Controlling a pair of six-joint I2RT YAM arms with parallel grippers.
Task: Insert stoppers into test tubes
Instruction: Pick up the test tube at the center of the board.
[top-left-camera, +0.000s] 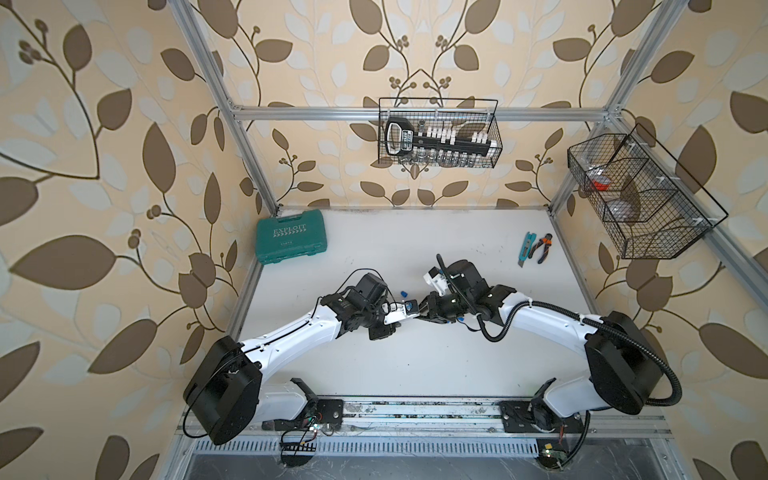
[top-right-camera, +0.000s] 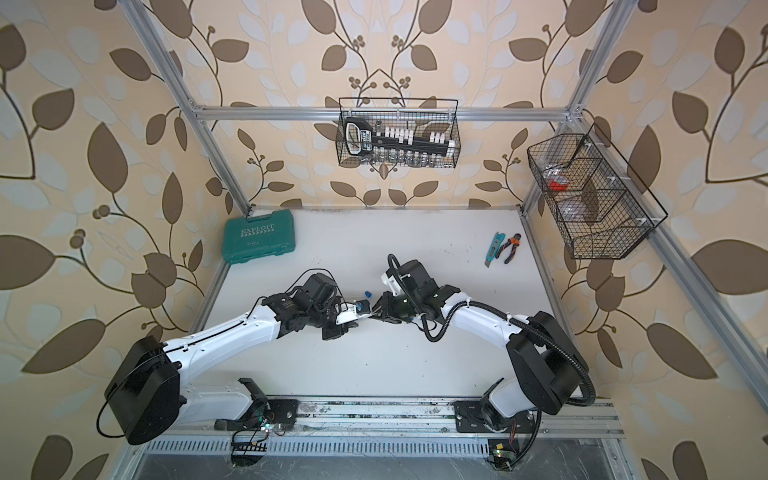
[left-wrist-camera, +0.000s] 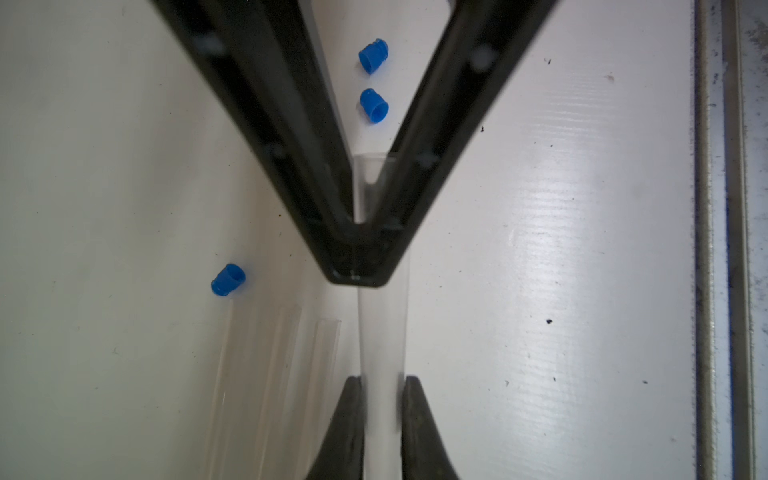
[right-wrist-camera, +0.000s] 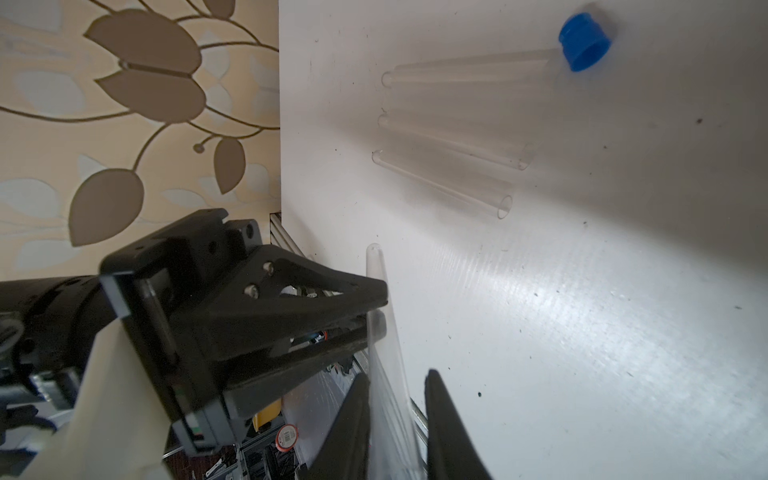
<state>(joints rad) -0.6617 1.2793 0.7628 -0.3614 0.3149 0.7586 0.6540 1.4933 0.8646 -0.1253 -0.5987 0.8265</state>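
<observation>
Four tubes seen. Held tube (left-wrist-camera: 382, 332) pinched by left end effector (left-wrist-camera: 382, 380), above table (left-wrist-camera: 582, 249), open end passing between right end effector (right-wrist-camera: 397, 374) fingers. Right jaws straddle it, nearly closed; whether gripping unclear. Spare tubes (right-wrist-camera: 453, 137), three, lie side by side nearby. Stoppers (left-wrist-camera: 374, 106), three, loose on table, apart from both end effectors.

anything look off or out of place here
Nothing broken or spilled. One oddity: both hands are at one test tube, the left hand gripping it, the right hand straddling it near its open end, while three stoppers lie loose.
</observation>
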